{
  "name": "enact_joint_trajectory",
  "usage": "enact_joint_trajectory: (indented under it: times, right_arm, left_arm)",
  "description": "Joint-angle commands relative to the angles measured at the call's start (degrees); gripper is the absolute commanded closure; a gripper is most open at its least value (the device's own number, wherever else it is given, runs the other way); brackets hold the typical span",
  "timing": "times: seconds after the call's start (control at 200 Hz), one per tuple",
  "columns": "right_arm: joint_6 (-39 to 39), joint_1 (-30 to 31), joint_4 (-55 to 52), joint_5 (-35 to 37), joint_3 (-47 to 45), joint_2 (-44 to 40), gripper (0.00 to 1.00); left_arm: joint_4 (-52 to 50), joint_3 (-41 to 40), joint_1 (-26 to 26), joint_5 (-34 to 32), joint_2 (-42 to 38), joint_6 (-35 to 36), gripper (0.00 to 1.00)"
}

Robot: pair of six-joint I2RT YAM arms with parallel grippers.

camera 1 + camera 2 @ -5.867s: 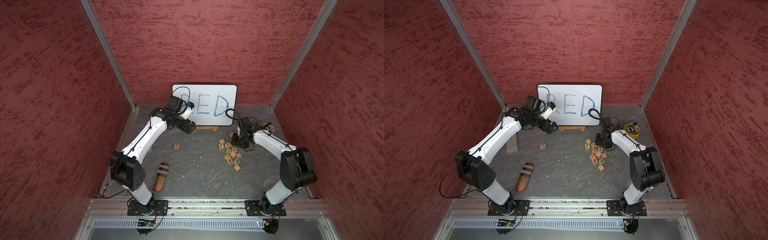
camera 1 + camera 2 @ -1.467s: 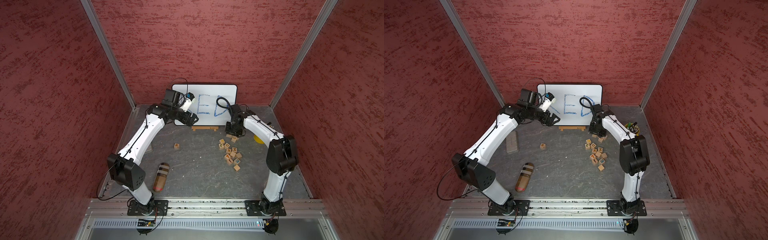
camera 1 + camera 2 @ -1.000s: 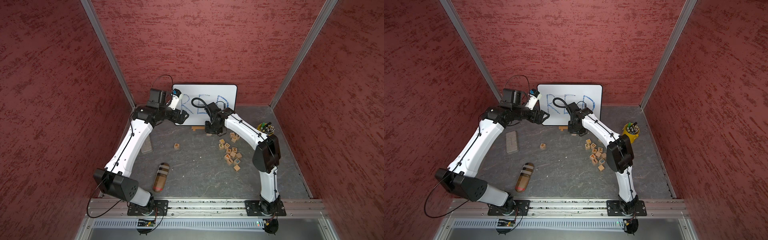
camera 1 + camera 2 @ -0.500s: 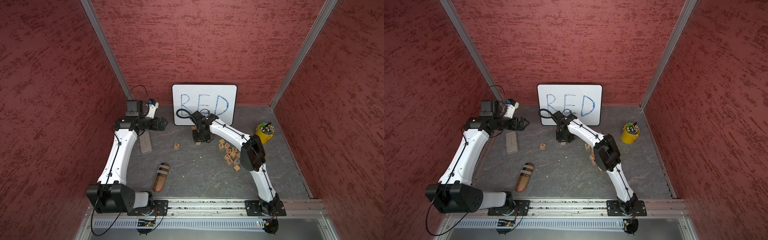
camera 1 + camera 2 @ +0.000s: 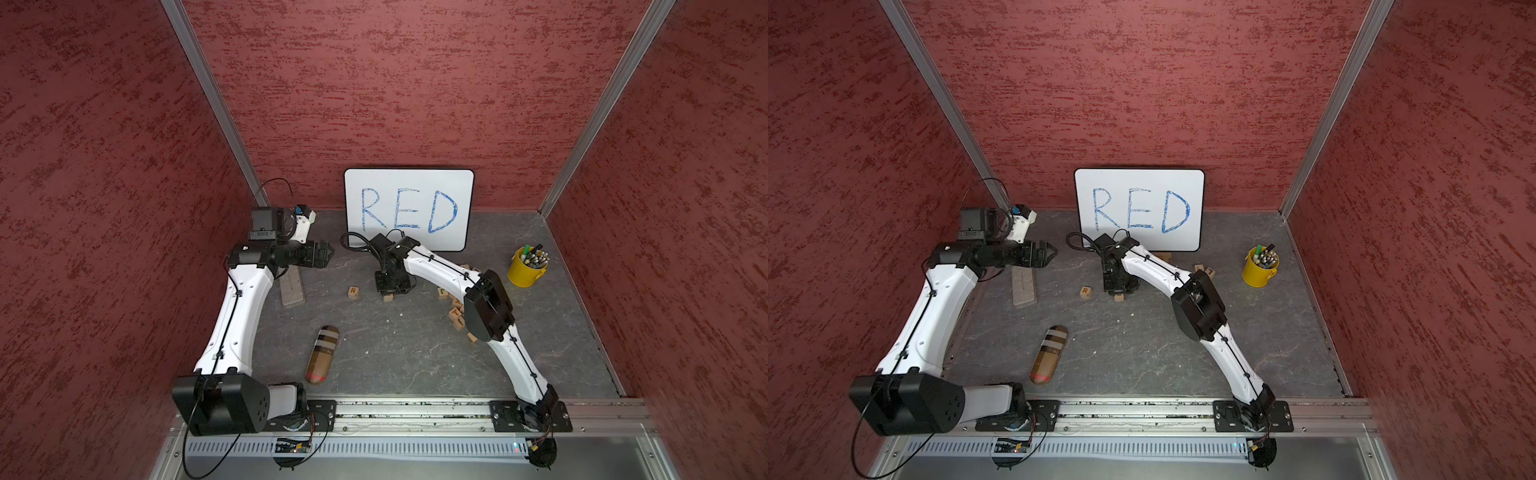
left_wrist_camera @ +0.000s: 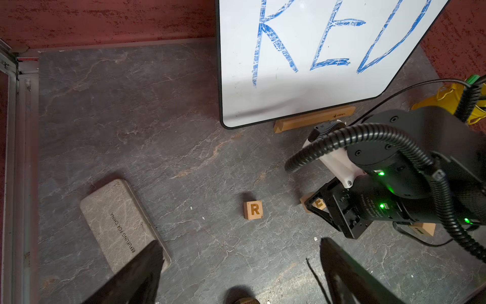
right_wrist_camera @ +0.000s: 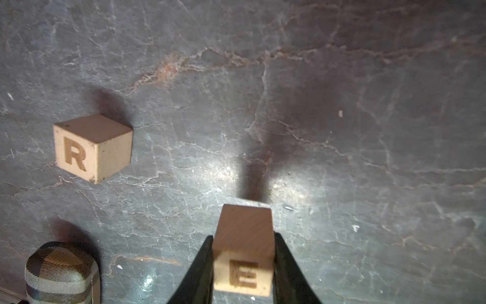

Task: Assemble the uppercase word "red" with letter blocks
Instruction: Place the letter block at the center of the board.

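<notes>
Near the table's (image 5: 374, 357) middle, in both top views, the right gripper (image 5: 391, 293) stood low, pinching the E (image 5: 388, 297) a little to the right of the R (image 5: 353, 291). Whether the E touched the table could not be told. The left gripper (image 5: 329, 253) hung at the back left above a grey pad (image 5: 293, 286), its jaws spread and empty. A pile (image 5: 455, 311) of loose blocks lay partly under the right arm, in front of the whiteboard (image 5: 409, 208). The only container, a yellow bucket (image 5: 524, 277) at the back right, held pens and no blocks. From the left wrist, the spread jaws framed bare table, the R (image 6: 253, 209) lay letter up, and the E (image 6: 317, 204) peeked out from the right gripper. From the right wrist, the two fingers (image 7: 200, 271) pressed on opposite sides of the E (image 7: 243, 263). Its letter read the same way up as the R's (image 7: 89, 150), with bare table between the two. The step looked like setting the E beside the R. Done well, it would mean closing that gap and keeping the two letters level and square. The block should sit flat before the jaws part, and the gripper should lift straight off so that neither block is nudged. A D would then have to come from the pile.
</notes>
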Motion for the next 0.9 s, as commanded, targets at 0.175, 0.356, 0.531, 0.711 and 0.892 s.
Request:
enact_joint_trajectory:
  times: [0.175,0.356,0.531,0.711,0.892]
  right_arm:
    - [2.17,0.32,-1.58,1.02,5.58,3.23,0.71]
    - [2.27,0.23,-5.18,1.12,11.62,6.94,0.71]
    - [2.53,0.23,-5.7,1.12,12.59,7.65,0.71]
    - [2.37,0.16,-5.8,0.76,12.53,8.27,0.7]
    - [1.91,0.18,-5.54,0.37,12.59,8.82,0.68]
  left_arm:
    - [1.39,0.55,-2.03,0.51,-0.1,1.47,0.06]
    - [1.95,0.56,-3.01,-1.1,-0.42,2.09,0.06]
    - [2.85,1.25,-3.05,-3.18,-0.06,0.64,0.06]
    - [3.45,1.45,-3.12,-3.63,0.23,-0.27,0.05]
    - [3.28,1.61,-3.34,-3.24,0.27,-0.36,0.05]
